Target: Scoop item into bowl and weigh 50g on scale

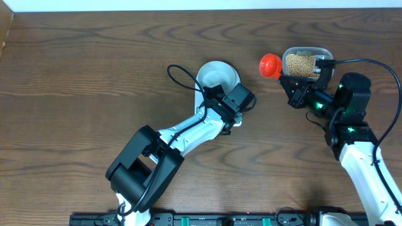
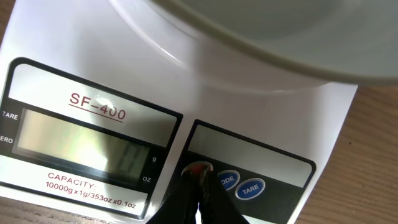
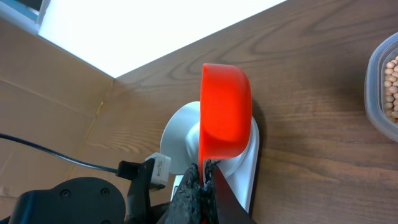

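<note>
The white bowl (image 1: 217, 74) stands on the white scale (image 2: 74, 43), and no beans show in it. In the left wrist view the bowl (image 2: 280, 31) fills the top, above the scale's grey display (image 2: 81, 146). My left gripper (image 2: 198, 177) is shut, its tips on the leftmost round button beside MODE and TARE. It also shows in the overhead view (image 1: 227, 108). My right gripper (image 3: 207, 169) is shut on the handle of a red scoop (image 3: 225, 112). In the overhead view the scoop (image 1: 271, 64) is beside the clear container of tan beans (image 1: 301, 63).
The clear plastic container (image 3: 373, 87) sits at the far right, just right of the scoop. A black cable (image 1: 179, 75) loops left of the bowl. The right arm (image 1: 352, 107) stands in front of the container.
</note>
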You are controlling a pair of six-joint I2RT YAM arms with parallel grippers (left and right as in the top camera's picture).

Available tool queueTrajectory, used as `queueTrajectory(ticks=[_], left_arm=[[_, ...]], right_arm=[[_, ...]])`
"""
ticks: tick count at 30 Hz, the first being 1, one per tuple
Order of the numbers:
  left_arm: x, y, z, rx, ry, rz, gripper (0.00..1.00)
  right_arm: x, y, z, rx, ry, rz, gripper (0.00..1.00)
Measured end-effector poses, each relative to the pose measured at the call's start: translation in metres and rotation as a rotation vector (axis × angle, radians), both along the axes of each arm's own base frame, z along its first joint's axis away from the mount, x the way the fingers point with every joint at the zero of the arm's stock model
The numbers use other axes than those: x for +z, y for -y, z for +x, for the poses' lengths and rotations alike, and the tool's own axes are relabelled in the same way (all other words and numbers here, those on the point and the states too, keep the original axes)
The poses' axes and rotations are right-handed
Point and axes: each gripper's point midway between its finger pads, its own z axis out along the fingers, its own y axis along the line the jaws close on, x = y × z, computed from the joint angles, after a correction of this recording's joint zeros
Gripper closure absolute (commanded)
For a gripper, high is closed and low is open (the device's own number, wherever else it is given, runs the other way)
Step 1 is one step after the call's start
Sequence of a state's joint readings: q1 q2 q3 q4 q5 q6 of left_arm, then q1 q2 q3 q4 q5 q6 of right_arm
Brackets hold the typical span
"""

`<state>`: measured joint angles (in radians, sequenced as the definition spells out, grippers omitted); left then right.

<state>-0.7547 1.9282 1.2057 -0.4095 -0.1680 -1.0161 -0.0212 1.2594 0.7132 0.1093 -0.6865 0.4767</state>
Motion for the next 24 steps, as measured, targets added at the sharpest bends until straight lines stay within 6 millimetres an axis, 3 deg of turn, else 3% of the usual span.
queueTrajectory(ticks=[24], left_arm=[[-0.0009, -0.0006, 0.0028, 0.005, 0.013, 0.006, 0.93]], right_arm=[[-0.0001, 0.0004, 0.0003, -0.002, 0.0, -0.001, 0.99]])
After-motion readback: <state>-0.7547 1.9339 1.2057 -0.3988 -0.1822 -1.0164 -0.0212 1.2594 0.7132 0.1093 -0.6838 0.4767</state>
